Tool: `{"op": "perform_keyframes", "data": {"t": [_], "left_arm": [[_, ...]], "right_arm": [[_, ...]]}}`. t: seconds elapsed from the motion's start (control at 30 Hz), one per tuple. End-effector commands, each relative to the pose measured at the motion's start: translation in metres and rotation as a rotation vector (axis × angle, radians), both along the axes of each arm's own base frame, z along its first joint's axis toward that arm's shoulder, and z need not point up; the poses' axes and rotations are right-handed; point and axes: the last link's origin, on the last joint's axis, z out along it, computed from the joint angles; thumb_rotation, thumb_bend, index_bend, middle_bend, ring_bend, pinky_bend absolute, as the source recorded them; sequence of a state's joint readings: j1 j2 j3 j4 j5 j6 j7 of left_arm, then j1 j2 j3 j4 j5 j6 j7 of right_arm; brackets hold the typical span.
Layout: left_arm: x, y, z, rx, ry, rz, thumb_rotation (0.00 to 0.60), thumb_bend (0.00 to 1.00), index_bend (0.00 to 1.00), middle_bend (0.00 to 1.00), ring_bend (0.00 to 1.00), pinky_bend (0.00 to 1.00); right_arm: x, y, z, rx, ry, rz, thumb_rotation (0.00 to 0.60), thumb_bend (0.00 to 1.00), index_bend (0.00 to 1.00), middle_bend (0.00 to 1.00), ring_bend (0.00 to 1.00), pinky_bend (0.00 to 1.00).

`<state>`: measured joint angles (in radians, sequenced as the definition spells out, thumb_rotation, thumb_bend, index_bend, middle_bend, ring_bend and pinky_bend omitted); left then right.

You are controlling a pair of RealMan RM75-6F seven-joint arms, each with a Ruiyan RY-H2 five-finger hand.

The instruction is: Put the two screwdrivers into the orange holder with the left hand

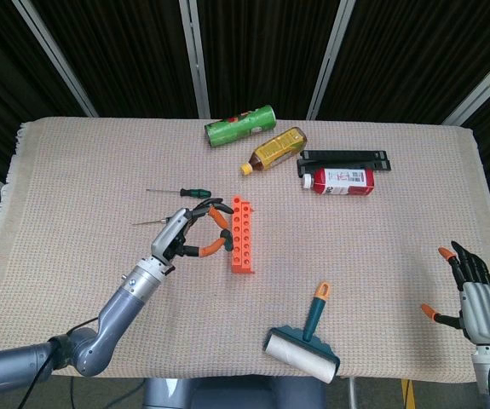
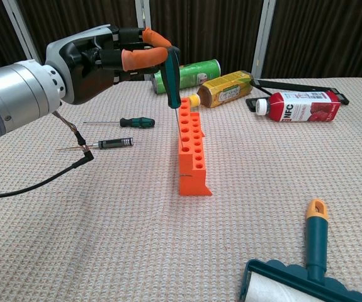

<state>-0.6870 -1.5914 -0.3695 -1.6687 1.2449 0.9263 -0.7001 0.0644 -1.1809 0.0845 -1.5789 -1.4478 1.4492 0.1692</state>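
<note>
The left hand (image 2: 105, 60) is pinching a green-handled screwdriver (image 2: 172, 78) between its orange-tipped fingers (image 2: 144, 55), holding it near upright so the thin shaft hangs straight down from the fingertips; the tip looks to be at, or just inside, one of the near holes of the orange holder (image 2: 192, 146), though I cannot tell whether it has truly entered. From where I stand, the first insertion seems under way and not finished; the hand has not let go.

No screwdriver stands free in the holder. Off to the outer side of the fingers, apart from them, lie another green-handled screwdriver (image 2: 128, 122) and, nearer the wrist, a slimmer dark-handled tool (image 2: 107, 143) with a fine needle-like shaft; both lie flat on the cloth and neither is touched. So I judge at least one more pick and placement remains after this one.

The holder is a long block of bright, smooth plastic with a double row of round holes, sitting below and just beyond the fingertips; the tablecloth (image 2: 105, 239) is coarse, beige and woven; the hand is grey metal and black with rubbery orange tips.

The right hand (image 1: 475, 298) rests far from all this at the table's near corner, fingers spread, holding nothing.
</note>
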Motion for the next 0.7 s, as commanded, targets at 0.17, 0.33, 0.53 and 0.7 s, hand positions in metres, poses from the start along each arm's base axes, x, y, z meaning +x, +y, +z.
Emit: {"op": "perform_keyframes", "data": {"t": [0.17,0.33,0.53,0.7], "left_arm": [[0.0,0.001,-0.003,-0.005,0.008,-0.001,0.6,0.59,0.61,0.27,0.08,0.08],[0.0,0.0,-0.006,-0.015,0.015,-0.001,0.6,0.59,0.61,0.27,0.08,0.08],[0.0,0.0,-0.01,-0.022,0.03,-0.005,0.6,0.59,0.61,0.27,0.08,0.08],[0.0,-0.001,-0.013,-0.025,0.043,-0.013,0.6,0.59,0.61,0.27,0.08,0.08]], "right_arm": [[0.0,-0.001,0.0,0.0,0.001,-0.002,0.6,0.0,0.1,0.0,0.0,0.0],[-0.001,-0.001,-0.001,0.003,0.001,-0.005,0.6,0.0,0.1,0.0,0.0,0.0],[-0.001,-0.001,0.0,0.002,0.001,-0.007,0.6,0.0,0.1,0.0,0.0,0.0],[-0.001,-0.002,-0.001,0.004,0.001,-0.008,0.6,0.0,0.1,0.0,0.0,0.0]]}}
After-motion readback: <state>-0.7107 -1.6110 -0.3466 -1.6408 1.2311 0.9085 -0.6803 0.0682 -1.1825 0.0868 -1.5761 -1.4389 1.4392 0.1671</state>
